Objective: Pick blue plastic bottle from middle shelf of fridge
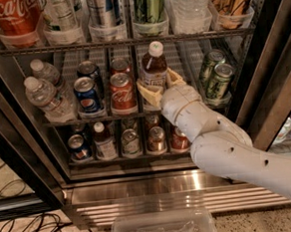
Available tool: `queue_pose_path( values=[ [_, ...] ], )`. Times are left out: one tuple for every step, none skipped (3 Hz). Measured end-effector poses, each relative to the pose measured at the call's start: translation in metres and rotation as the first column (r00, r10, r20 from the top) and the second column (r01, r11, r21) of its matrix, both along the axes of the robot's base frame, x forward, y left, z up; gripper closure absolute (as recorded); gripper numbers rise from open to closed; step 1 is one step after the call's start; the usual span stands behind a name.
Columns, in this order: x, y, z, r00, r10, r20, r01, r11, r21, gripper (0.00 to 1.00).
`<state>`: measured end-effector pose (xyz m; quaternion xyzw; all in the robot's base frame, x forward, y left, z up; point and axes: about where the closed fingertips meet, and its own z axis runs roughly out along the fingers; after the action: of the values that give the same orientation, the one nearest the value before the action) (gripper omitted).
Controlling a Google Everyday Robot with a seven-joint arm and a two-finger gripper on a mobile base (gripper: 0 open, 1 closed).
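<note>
The blue plastic bottle (154,70), with dark liquid, a white cap and a white label, stands tilted slightly in a lane of the middle shelf (86,120) of the fridge (266,92). My gripper (161,89) reaches in from the lower right. Its tan fingers (149,95) sit on both sides of the bottle's lower half and are closed on it. The white arm hides the bottle's base.
A Coca-Cola can (122,92) and a Pepsi can (87,94) stand just left of the bottle, with water bottles (47,97) further left. Green cans (215,78) stand to the right. A clear bin (163,229) and cables (23,231) lie on the floor.
</note>
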<state>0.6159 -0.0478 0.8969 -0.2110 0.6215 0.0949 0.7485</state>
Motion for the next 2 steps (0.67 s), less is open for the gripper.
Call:
queue_pose_path(
  values=[
    [-0.015,-0.006,0.013,0.9999,0.013,-0.01,-0.013,1.0,-0.021,1.0],
    [-0.033,-0.018,0.035,0.9953,0.0,-0.096,-0.003,1.0,-0.031,1.0]
  ],
)
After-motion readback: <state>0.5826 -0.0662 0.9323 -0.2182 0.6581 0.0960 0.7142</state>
